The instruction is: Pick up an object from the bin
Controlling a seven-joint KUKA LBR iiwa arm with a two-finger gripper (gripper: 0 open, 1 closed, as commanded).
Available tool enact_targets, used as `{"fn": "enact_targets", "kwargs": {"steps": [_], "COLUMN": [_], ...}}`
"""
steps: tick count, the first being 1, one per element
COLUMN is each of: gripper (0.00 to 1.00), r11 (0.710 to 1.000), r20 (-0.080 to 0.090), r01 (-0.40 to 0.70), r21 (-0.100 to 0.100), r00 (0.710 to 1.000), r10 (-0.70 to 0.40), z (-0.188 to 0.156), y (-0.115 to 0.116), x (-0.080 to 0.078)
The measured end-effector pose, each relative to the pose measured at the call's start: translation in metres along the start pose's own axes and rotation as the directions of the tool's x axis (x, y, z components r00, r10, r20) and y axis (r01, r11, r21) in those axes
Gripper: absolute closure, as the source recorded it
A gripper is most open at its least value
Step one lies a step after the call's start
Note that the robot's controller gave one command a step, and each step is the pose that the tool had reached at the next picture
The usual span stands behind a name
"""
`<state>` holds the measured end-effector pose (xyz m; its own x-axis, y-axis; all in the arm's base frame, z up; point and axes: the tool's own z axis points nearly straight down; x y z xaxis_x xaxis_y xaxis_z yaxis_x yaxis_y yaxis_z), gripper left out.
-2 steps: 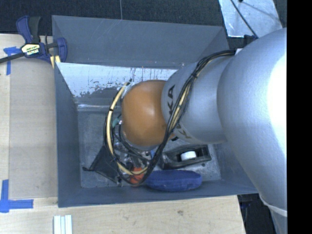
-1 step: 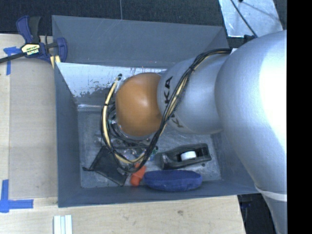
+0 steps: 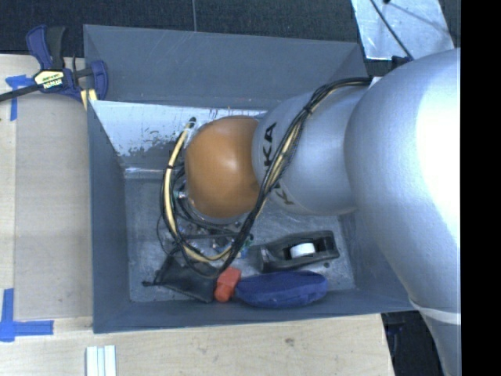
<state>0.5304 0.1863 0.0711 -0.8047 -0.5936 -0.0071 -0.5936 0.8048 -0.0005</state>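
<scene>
My gripper (image 3: 200, 225) is low in the bin's left half, mostly hidden under the arm's orange dome and looped cables. Just in front of it a black angular piece (image 3: 180, 280) lies on the bin floor near the front wall; whether the gripper touches it is hidden. A small orange-red stub (image 3: 226, 284) sits right beside that black piece. To its right a dark blue oblong pouch (image 3: 282, 289) rests along the front wall. Behind the pouch lies a black tape dispenser (image 3: 300, 251) with a white roll.
The thick silver arm comes in from the right and covers the bin's right and back parts. Yellow and black cables hang round the dome on its left side. Bare bin floor shows at the left, beside the left wall.
</scene>
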Motion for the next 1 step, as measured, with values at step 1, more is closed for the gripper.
{"fn": "enact_targets", "kwargs": {"steps": [1], "gripper": [1.00], "r11": [0.999], "r20": [0.005], "r01": [0.043], "r21": [0.003], "r00": [0.999], "r10": [-0.043], "z": [-0.1424], "y": [0.0166], "x": [0.0071]}}
